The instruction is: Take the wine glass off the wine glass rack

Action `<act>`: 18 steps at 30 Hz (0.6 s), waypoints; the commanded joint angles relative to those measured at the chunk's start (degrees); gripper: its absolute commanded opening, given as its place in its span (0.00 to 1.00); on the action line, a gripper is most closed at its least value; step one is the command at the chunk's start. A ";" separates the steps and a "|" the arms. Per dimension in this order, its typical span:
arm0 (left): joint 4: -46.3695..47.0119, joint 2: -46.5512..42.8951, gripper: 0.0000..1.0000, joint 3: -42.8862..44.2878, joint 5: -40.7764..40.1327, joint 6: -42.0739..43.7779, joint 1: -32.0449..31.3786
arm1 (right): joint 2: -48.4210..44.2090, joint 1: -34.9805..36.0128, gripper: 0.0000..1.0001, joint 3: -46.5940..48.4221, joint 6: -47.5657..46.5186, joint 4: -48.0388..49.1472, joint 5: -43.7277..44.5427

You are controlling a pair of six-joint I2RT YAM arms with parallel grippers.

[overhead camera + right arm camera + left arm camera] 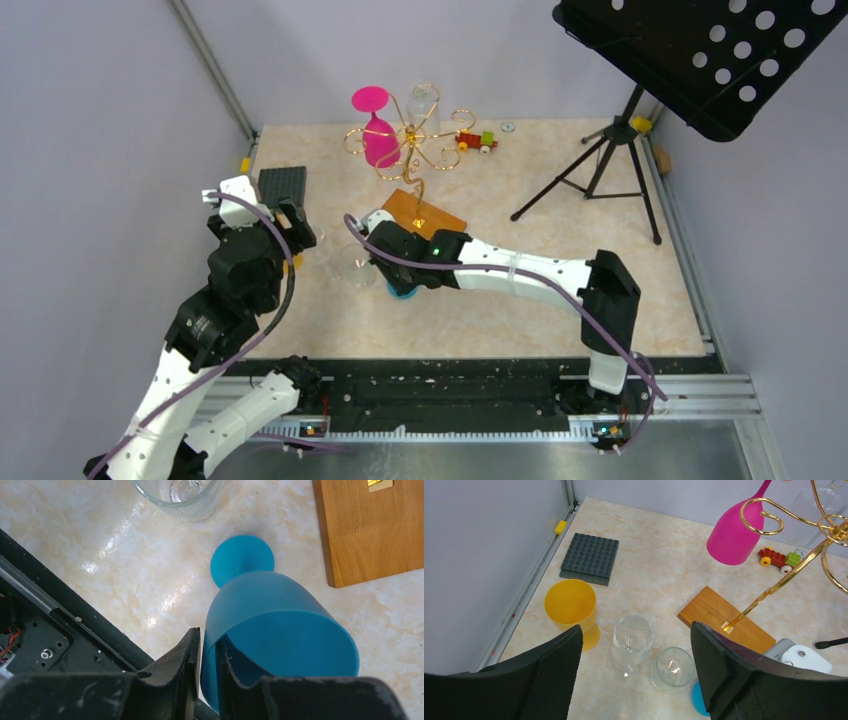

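Since the translucent blue plastic wine glass (280, 625) stands foot-down at the top view's lower centre, off the gold wire wine glass rack (410, 135), the step is release. The right gripper (209, 642) straddles its rim, nearly closed; whether it grips is unclear. The left gripper (638, 629) is wide open and empty. Next: open fully, lift clear without tipping.

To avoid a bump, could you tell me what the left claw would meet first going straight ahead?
Most likely the taller clear glass directly ahead, though depth is unclear.
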 commanded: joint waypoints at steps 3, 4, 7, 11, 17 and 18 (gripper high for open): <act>-0.09 0.85 0.82 1.47 1.66 -0.02 0.11 | 0.93 0.80 0.26 4.43 -0.44 -1.06 2.13; -0.11 1.00 0.83 1.57 1.97 -0.08 0.11 | 0.94 0.80 0.26 4.66 -0.40 -1.14 2.35; -0.28 1.48 0.83 1.80 2.54 -0.19 0.16 | 0.63 0.78 0.28 5.28 -0.48 -1.17 2.63; -0.55 1.91 0.83 2.16 3.15 -0.35 0.16 | -1.01 0.83 0.34 5.29 -0.55 0.10 2.58; -0.47 2.36 0.83 2.42 3.25 -0.74 0.16 | -4.82 0.78 0.43 4.48 -0.31 1.97 2.57; -0.47 2.53 0.83 2.56 2.83 -1.07 0.14 | -5.79 0.81 0.44 3.96 -0.16 2.57 2.67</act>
